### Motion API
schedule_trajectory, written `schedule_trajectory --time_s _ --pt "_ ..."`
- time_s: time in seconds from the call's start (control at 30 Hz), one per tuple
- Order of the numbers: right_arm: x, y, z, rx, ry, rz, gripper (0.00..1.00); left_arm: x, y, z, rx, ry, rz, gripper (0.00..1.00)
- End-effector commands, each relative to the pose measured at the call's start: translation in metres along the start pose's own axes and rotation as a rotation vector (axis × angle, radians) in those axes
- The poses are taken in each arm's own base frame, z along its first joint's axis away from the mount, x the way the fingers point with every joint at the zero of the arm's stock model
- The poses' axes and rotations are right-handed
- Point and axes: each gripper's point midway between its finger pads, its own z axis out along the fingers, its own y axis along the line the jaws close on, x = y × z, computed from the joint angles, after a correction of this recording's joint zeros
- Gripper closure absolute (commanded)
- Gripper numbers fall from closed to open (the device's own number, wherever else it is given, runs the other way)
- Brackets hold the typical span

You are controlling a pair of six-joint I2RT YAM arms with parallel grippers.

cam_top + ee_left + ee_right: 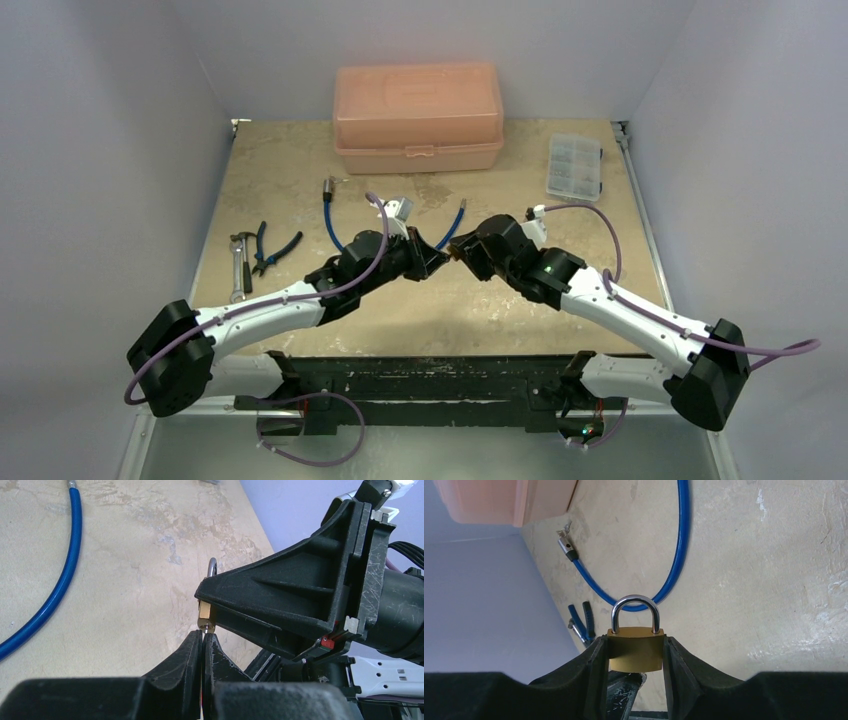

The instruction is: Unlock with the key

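Observation:
My right gripper is shut on the small brass padlock and holds it above the table, its silver shackle closed. In the right wrist view the gripper has one finger on each side of the body. My left gripper meets it tip to tip. In the left wrist view the left gripper is shut, and only a tiny silver tip of the key shows between its fingertips and the underside of the padlock. The rest of the key is hidden.
A blue cable curves on the table behind the grippers, also in the wrist views. Blue-handled pliers and a wrench lie at the left. A pink box and a clear organiser stand at the back.

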Motion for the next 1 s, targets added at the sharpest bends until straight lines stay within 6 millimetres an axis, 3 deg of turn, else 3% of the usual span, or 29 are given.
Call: schedule_trajectory --time_s 0.0,0.2,0.5,0.77,0.97 --pt "0.028 0.034 -0.020 -0.116 0.149 0.051 1.00 -0.026 -0.008 0.010 0.018 -0.111 -0.029 1.00" --pt "0.038 0.034 -0.025 -0.118 0.198 0.063 1.00 -0.042 -0.002 0.009 -0.025 -0.184 -0.026 1.00" --pt "0.048 0.040 -0.031 -0.132 0.238 0.070 1.00 -0.040 0.003 0.016 -0.039 -0.188 -0.023 1.00" --pt "0.015 0.027 -0.027 -0.094 0.067 0.065 1.00 -0.030 0.006 0.005 -0.053 -0.129 0.013 0.64" --pt "-0.011 0.014 -0.021 -0.043 -0.078 0.048 1.00 -0.021 -0.001 -0.010 -0.020 -0.068 0.044 0.58"
